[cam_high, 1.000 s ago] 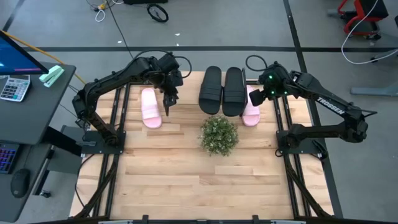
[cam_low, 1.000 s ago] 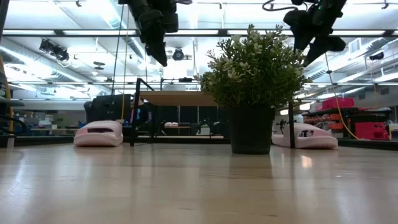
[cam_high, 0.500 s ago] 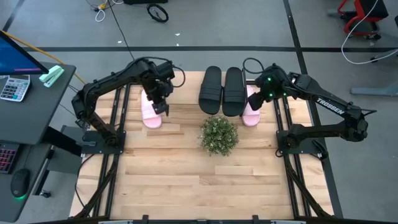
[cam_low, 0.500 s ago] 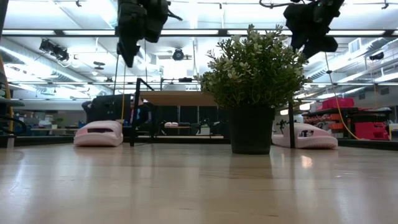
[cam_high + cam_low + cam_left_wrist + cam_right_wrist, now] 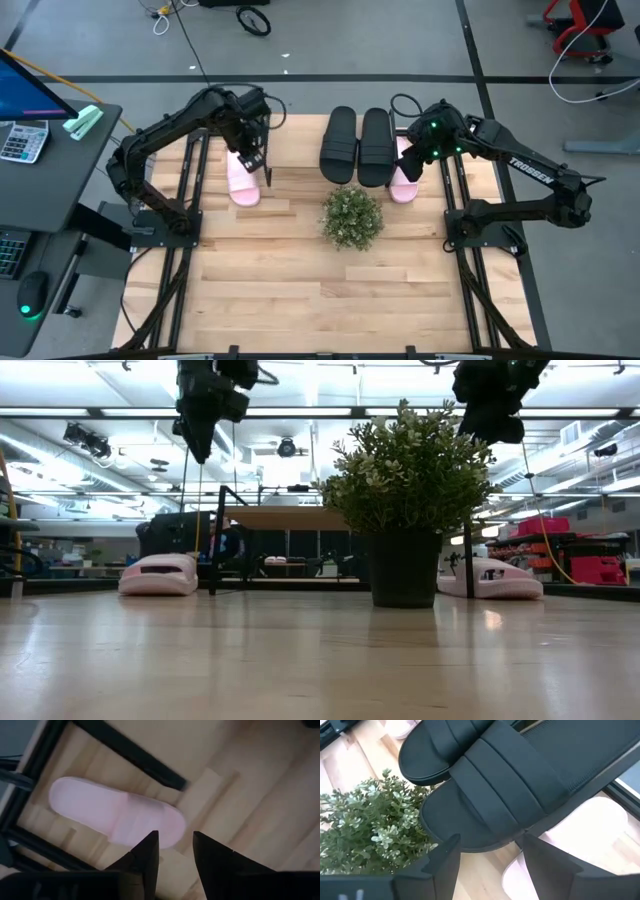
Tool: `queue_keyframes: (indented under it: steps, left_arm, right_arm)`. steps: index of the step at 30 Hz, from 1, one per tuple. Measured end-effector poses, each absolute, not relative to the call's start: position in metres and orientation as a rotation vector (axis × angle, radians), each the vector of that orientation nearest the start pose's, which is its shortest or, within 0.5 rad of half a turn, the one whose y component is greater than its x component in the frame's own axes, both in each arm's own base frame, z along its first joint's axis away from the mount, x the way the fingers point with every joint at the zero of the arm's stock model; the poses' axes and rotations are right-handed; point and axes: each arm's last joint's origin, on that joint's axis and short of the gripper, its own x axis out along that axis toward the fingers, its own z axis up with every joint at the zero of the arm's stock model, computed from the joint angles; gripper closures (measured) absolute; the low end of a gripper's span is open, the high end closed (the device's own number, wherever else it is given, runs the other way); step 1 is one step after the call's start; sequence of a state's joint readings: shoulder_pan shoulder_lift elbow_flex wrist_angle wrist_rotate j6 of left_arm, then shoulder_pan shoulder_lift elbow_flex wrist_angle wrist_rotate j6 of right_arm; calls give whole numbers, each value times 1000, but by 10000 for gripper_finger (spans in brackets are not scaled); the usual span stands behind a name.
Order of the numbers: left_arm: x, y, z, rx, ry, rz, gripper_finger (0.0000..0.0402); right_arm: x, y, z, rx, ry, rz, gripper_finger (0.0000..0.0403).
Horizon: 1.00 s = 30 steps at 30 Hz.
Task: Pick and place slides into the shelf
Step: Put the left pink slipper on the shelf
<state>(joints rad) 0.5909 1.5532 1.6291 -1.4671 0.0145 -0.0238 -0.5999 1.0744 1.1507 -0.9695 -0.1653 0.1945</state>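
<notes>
Robotics lab, open-plan. Slatted wood worktop (image 5: 300, 290) set on a grey concrete floor (image 5: 400, 40), cables (image 5: 180, 30) trailing behind the worktop. Beside the worktop, a dark desk (image 5: 45, 170) with monitor (image 5: 25, 85), calculator (image 5: 22, 140), mouse (image 5: 33, 292). Beyond the worktop: strip ceiling lights (image 5: 330, 412), exposed ducts, benches cluttered with red gear (image 5: 595, 565)

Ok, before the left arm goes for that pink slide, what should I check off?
1. Left end effector over the left pink slide, fingers apart, nothing held: ok.
2. Slide flat on the table, unobstructed: ok.
3. Black slides on the shelf: ok.
4. Room left on the shelf: cannot tell.
5. Right end effector open, near the right pink slide: ok.
6. Plant clear of the left arm: ok.
</notes>
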Motion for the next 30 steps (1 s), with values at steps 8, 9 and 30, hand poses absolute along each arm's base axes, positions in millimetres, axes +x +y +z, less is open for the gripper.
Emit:
queue_keyframes:
  steps: [8, 9, 30]
  left_arm:
    - [187, 206, 351, -565, 1243, 630, 290]
    - [181, 212, 351, -598, 1225, 639, 291]
    - [123, 237, 205, -960, 1207, 611, 222]
  right_arm:
    - [163, -106, 339, 502, 799, -480, 184]
    - [163, -106, 339, 501, 797, -480, 184]
    - [172, -107, 347, 573, 671, -374, 184]
